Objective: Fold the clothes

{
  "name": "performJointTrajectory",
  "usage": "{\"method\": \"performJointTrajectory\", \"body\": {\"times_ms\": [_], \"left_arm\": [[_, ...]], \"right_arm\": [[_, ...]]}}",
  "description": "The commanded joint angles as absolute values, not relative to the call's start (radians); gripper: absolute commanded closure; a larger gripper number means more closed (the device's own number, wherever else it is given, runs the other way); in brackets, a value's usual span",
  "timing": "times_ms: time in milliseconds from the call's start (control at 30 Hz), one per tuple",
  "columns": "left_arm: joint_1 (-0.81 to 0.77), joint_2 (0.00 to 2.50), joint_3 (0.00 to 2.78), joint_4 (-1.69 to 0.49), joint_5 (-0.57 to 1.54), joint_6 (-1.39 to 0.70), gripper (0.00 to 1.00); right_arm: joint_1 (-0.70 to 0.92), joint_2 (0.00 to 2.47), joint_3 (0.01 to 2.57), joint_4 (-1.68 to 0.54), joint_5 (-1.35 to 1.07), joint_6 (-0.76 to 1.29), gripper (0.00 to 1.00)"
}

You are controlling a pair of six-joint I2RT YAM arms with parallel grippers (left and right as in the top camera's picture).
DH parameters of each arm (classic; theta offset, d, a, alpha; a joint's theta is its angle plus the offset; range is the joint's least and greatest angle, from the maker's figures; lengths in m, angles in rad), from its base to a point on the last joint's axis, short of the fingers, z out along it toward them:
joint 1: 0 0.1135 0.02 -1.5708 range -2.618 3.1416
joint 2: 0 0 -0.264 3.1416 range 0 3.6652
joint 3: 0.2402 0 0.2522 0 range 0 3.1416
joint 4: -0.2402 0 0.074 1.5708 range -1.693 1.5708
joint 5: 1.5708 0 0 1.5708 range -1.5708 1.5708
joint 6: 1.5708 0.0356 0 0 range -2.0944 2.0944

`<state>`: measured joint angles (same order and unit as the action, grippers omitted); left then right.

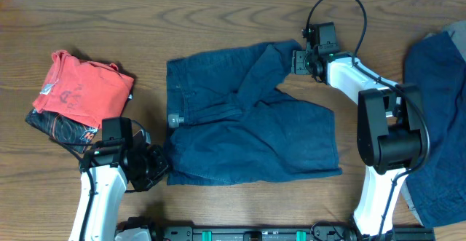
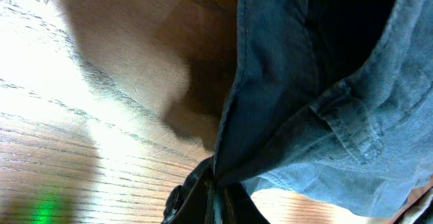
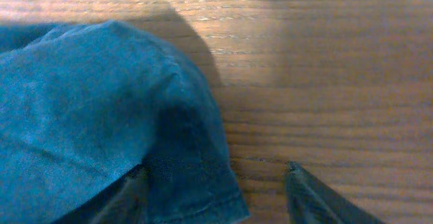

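Note:
The navy blue shorts [image 1: 247, 124] lie spread on the middle of the wooden table, with one leg folded up toward the back right. My left gripper [image 1: 154, 167] is at their front left corner. In the left wrist view the jaws [image 2: 216, 180] are shut on the seamed edge of the shorts [image 2: 318, 82]. My right gripper [image 1: 297, 59] is at the hem of the raised leg. In the right wrist view its fingers [image 3: 216, 187] are open, and the hem of the shorts [image 3: 101, 116] lies by the left finger with bare wood by the right one.
A red-orange T-shirt [image 1: 84, 88] lies at the left on a black garment with orange print [image 1: 54, 127]. Another navy garment [image 1: 437, 110] lies at the right edge. The table's front rail [image 1: 255, 234] runs below the shorts.

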<state>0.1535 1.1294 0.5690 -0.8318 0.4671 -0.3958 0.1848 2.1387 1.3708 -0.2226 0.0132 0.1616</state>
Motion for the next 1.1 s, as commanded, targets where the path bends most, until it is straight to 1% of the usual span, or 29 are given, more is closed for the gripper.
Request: {"method": "performJointTrajectory", "body": {"times_ms": [0, 100, 167, 200, 233, 333, 500, 700, 733, 800, 867, 900, 967, 1000, 1067], "left_arm": [[0.158, 1.122, 0.569, -0.831, 0.462, -0.401, 0.94], [0.158, 1.122, 0.569, -0.832, 0.462, -0.401, 0.94], [0.158, 1.122, 0.569, -0.832, 0.462, -0.401, 0.94], [0.158, 1.122, 0.569, -0.832, 0.462, -0.401, 0.94], [0.158, 1.122, 0.569, -0.832, 0.462, -0.401, 0.94], [0.158, 1.122, 0.569, -0.831, 0.462, -0.401, 0.94], [0.158, 1.122, 0.569, -0.826, 0.462, -0.401, 0.94], [0.158, 1.122, 0.569, -0.797, 0.463, -0.401, 0.94], [0.158, 1.122, 0.569, -0.785, 0.463, -0.401, 0.94], [0.158, 1.122, 0.569, -0.766, 0.463, -0.401, 0.94], [0.158, 1.122, 0.569, -0.744, 0.463, -0.401, 0.94], [0.158, 1.122, 0.569, -0.733, 0.463, -0.401, 0.94], [0.158, 1.122, 0.569, -0.703, 0.463, -0.401, 0.94], [0.158, 1.122, 0.569, -0.689, 0.463, -0.401, 0.94], [0.158, 1.122, 0.569, -0.656, 0.463, -0.4, 0.94]], "right_arm": [[0.199, 2.171, 1.357, -0.222, 0.007, 0.159, 0.52], [0.21, 2.179, 1.357, -0.221, 0.007, 0.159, 0.64], [0.216, 2.181, 1.357, -0.224, 0.011, 0.158, 0.79], [0.217, 2.181, 1.357, -0.224, 0.012, 0.158, 0.91], [0.216, 2.181, 1.357, -0.224, 0.012, 0.159, 0.99], [0.214, 2.181, 1.362, -0.223, 0.063, 0.163, 0.99], [0.187, 2.164, 1.426, -0.229, 0.306, 0.13, 0.99], [0.124, 2.156, 1.677, -0.266, 0.393, 0.092, 0.98], [0.115, 2.156, 1.718, -0.274, 0.393, 0.092, 0.92], [0.102, 2.156, 1.786, -0.311, 0.393, 0.092, 0.65], [0.098, 2.156, 1.852, -0.413, 0.377, 0.092, 0.42], [0.098, 2.153, 1.879, -0.483, 0.367, 0.092, 0.32], [0.102, 2.146, 1.925, -0.675, 0.355, 0.113, 0.2], [0.103, 2.141, 1.938, -0.758, 0.346, 0.142, 0.09], [0.103, 2.129, 1.95, -0.921, 0.317, 0.192, 0.04]]}}
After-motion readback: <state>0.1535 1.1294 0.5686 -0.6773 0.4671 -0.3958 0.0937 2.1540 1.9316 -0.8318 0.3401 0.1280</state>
